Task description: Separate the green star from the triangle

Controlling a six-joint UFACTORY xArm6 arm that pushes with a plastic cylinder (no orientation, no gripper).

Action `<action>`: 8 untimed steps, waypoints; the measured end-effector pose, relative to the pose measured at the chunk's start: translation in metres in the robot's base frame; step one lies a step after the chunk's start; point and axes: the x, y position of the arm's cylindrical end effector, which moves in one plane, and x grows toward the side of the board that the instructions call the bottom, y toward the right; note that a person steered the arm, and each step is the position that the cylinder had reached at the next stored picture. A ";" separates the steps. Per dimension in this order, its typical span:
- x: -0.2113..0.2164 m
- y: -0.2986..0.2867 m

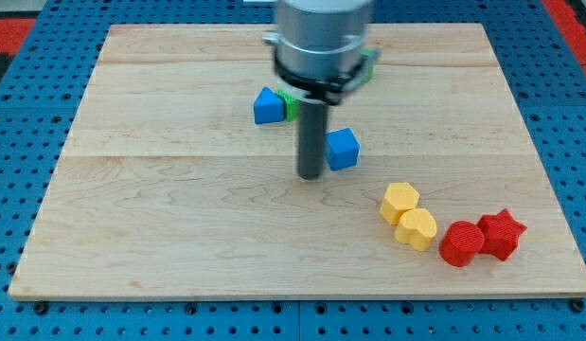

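No readable writing or brand marks anywhere, operator. You've got a pale wooden board (179,227), planked grain, sitting on a blue perforated pegboard surface (18,114).

Left to right: a blue block (267,105), shape looks like the triangle but you can't confirm it from this angle. Touching its 3 o'clock side is a sliver of green (290,102), probably the green star, mostly hidden behind the rod; another green bit (369,64) shows at the grey arm housing's (321,38) 3 o'clock edge, shape unclear.

My tip (310,176) is the bottom of a straight dark rod, matte and cylindrical; no fingers on it, so nothing is clenched or grasped, it just rests on the wood. It sits at about 5 o'clock from the green sliver, near but apart. A blue cube (342,149) is just beside the rod at 3 o'clock.

Further right, well apart from the tip: two yellow blocks (408,216) touching, one hexagon-like, one rounded. Then a red cylinder (460,242) touching a red star (503,233). All look like glossy plastic.
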 end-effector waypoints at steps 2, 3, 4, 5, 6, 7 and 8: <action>-0.023 0.115; -0.041 0.121; -0.036 0.063; -0.029 -0.060; -0.074 -0.108; -0.082 -0.054; -0.117 -0.026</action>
